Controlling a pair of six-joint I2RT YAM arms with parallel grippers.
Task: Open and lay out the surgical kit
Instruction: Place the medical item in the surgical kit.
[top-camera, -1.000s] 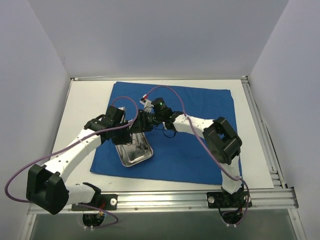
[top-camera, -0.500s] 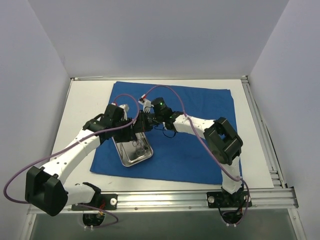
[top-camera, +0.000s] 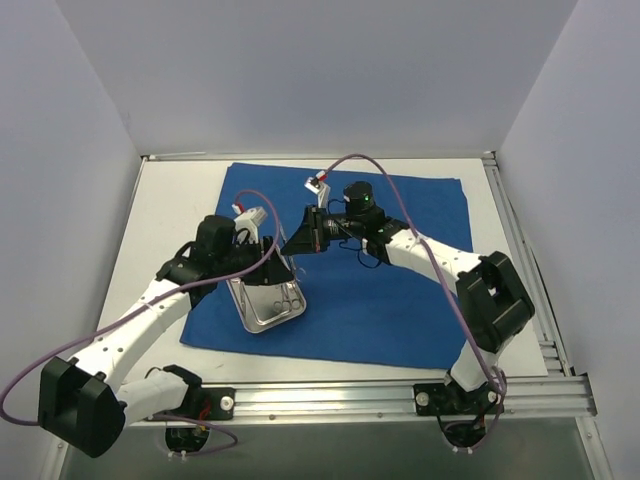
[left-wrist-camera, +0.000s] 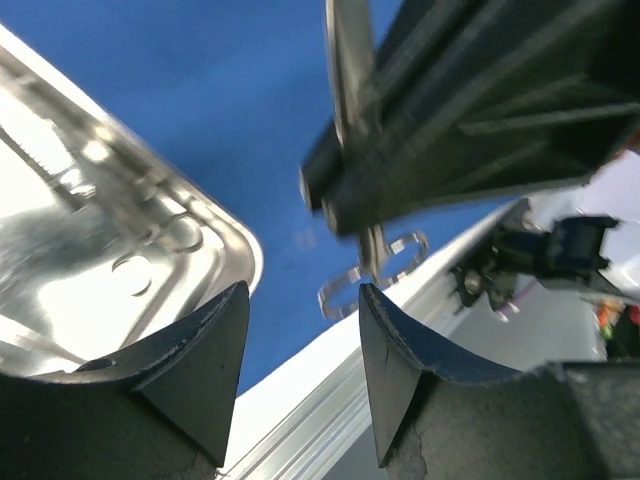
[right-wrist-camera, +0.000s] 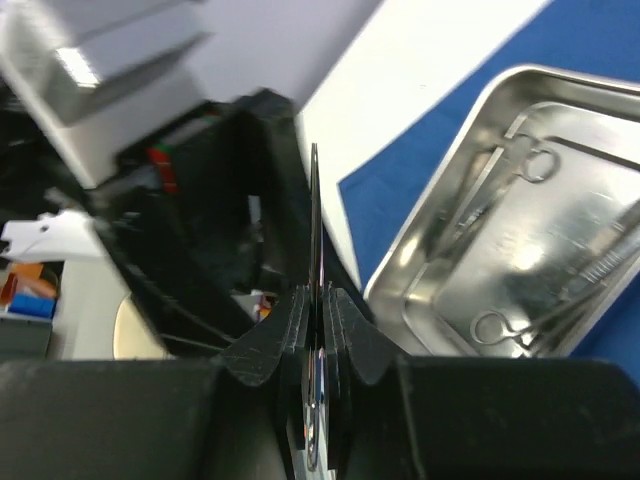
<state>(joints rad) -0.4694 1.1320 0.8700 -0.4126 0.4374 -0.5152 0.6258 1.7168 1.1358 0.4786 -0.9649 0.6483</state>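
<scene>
The left gripper (left-wrist-camera: 303, 300) hangs close over the steel tray (top-camera: 262, 318), its fingers (left-wrist-camera: 205, 345) parted with nothing between them. The tray sits on the left part of the spread blue cloth wrap (top-camera: 400, 290), with at least two ring-handled instruments (right-wrist-camera: 505, 185) lying inside.

Just right of that, the right gripper (right-wrist-camera: 318, 312) is clenched on a thin ring-handled instrument (left-wrist-camera: 375, 262), lifted clear of the tray and held near the left fingers.

The two grippers are crowded, so a careless sweep could knock them together, or clip the tray rim and shove it. The pinch looks narrow, though the wrist view is too edge-on to be sure. If it is, the instrument could pivot or slip and drop back among the others.
</scene>
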